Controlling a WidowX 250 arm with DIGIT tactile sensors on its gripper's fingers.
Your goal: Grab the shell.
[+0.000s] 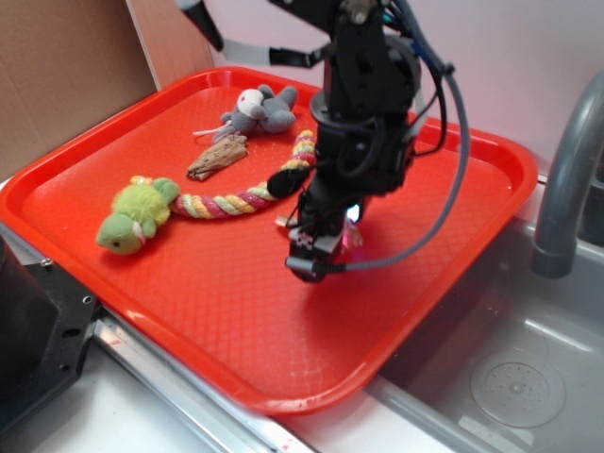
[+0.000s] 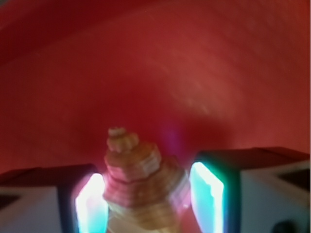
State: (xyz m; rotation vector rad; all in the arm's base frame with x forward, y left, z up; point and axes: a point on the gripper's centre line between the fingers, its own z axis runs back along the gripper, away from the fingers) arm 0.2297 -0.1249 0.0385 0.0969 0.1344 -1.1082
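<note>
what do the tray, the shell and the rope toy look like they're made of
Tray: likely molded plastic, red with a fine textured surface and raised rim. Shell: hard natural seashell, matte, with ridged tan-orange spiral bands. Rope toy: twisted, multicolored cotton-like cord, as far as one can tell.

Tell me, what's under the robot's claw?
The striped shell sits between the gripper fingers, on the red tray. The outside camera hardly shows it; the arm covers it.
</note>
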